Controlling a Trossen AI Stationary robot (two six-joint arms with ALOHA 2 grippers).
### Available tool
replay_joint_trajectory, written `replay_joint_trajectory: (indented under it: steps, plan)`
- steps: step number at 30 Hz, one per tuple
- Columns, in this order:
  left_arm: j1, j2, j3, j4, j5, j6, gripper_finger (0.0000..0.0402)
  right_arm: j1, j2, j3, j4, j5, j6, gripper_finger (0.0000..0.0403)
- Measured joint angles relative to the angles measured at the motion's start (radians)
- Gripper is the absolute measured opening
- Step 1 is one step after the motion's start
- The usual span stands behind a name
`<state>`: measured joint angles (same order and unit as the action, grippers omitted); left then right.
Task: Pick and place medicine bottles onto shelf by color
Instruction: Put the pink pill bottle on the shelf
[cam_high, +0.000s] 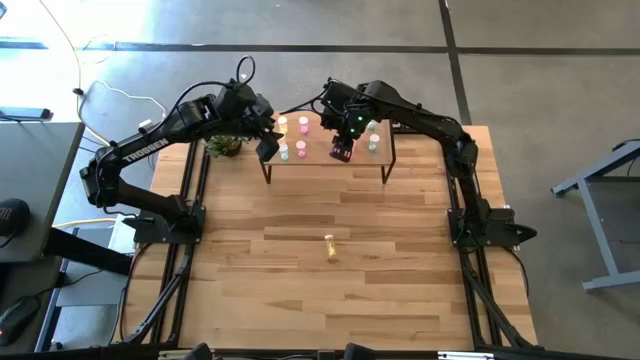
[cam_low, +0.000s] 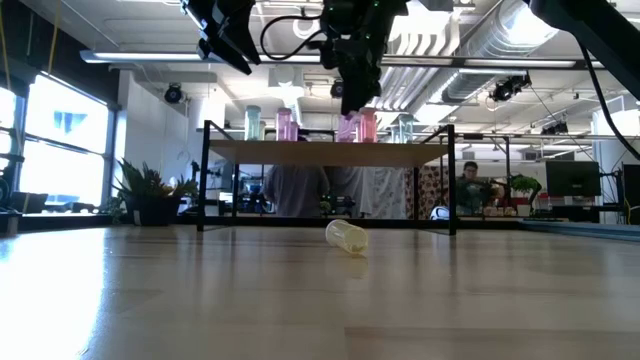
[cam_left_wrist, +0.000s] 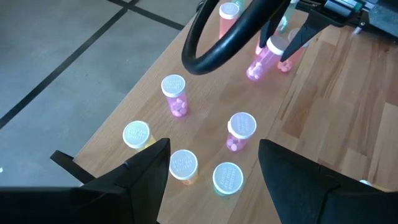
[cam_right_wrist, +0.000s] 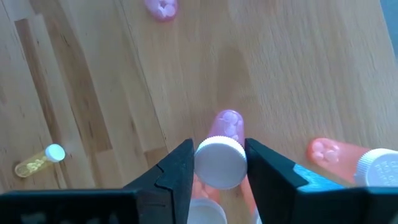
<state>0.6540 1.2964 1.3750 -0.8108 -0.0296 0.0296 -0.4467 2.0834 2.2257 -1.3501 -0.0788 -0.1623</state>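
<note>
Most bottles already stand on the shelf (cam_high: 380, 160); you have one yellow bottle (cam_high: 330, 247) lying on the table, well apart, left to place. Right gripper (cam_high: 343, 152) is over the shelf with fingers beside a pink bottle (cam_right_wrist: 219, 158) cap, so clenched or letting go I can't tell. Left gripper (cam_left_wrist: 211, 171) hovers released at the shelf's left end. The left wrist view shows you colours grouped: pink together, orange and green nearest.
</note>
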Motion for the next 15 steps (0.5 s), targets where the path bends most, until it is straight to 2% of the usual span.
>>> replay_joint_trajectory:
  steps: [15]
  plan:
    - [0.0, 0.0, 0.0, 0.0, 0.0, 0.0, 0.0236, 0.0, 0.0, 0.0, 0.039, 0.001, 0.004, 0.0162]
